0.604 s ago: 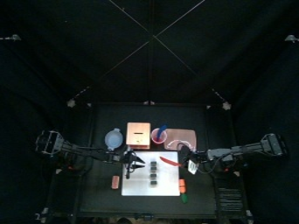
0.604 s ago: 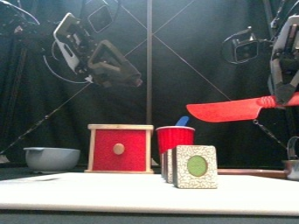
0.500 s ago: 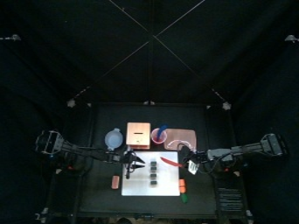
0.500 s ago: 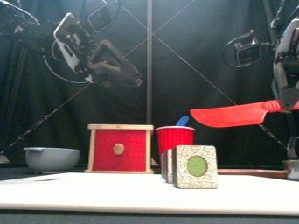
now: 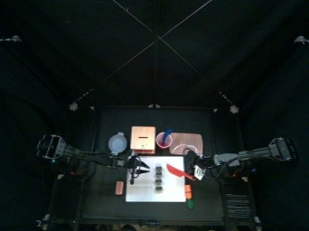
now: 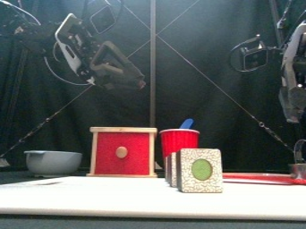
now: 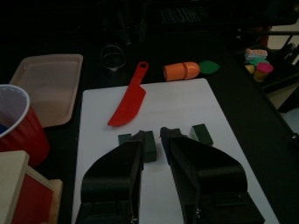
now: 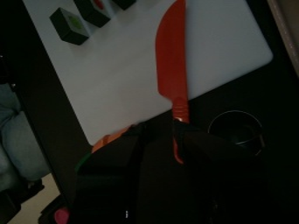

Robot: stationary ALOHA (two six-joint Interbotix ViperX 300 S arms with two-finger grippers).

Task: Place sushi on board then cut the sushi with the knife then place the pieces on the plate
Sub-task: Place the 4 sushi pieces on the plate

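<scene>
- Right gripper [image 8: 170,140]: we see fingers spread, nothing held; red knife [image 7: 128,94] flat on board [image 7: 239,149] beneath them.
- Left gripper [image 7: 159,144]: fingers apart, sushi [image 7: 201,133] at tips.

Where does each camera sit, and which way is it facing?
Top: high above, looking down on the white board; both arms show.
Front: low at the front, looking level at the sushi; both arms hang above.
Left wrist: on the left arm, looking down at the board; the left gripper shows.
Right wrist: on the right arm, looking along the red knife; the right gripper shows.
Shared: both wrist views show the knife lying on the board.
</scene>
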